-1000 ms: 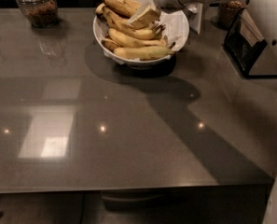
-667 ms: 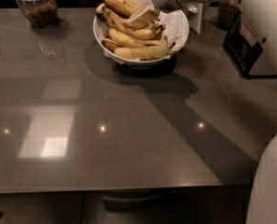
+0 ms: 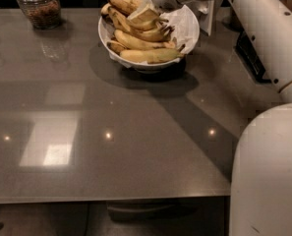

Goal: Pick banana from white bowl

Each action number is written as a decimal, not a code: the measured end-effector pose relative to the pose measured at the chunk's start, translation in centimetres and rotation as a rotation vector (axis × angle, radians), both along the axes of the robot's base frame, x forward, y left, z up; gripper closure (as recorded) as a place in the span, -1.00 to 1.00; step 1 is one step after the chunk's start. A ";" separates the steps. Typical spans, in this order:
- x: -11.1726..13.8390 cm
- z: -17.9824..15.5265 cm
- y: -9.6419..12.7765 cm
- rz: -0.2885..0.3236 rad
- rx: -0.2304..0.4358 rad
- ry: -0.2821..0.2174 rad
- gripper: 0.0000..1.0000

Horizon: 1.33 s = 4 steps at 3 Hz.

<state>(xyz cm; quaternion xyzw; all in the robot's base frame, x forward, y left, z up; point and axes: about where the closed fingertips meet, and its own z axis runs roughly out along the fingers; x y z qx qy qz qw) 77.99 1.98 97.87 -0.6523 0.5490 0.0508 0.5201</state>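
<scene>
The white bowl [image 3: 189, 38] stands at the back middle of the grey table, lined with crumpled white paper and holding several yellow bananas. A curved brown-mottled banana [image 3: 120, 5] lies at the bowl's back left; paler ones [image 3: 150, 56] lie in front. My gripper [image 3: 144, 14] reaches in from the upper right and is at about the top of the banana pile, at the bowl's back right. I cannot tell which banana it touches.
A glass jar [image 3: 37, 5] with brown contents stands at the back left. A dark flat object [image 3: 248, 50] and a white upright piece [image 3: 207, 14] are right of the bowl. My arm and body [image 3: 268, 171] fill the right side. The table edge [image 3: 106, 196] runs along the front.
My gripper has shifted slightly left over the bananas. My body has come further into view at the lower right. The bowl and bananas have not moved.
</scene>
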 end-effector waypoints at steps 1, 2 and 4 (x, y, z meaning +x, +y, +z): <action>1.3 -0.5 0.5 -0.004 0.012 0.014 -0.02; 2.4 -0.8 0.6 -0.010 0.013 0.023 0.00; 4.0 -1.6 0.7 -0.017 -0.006 0.042 0.00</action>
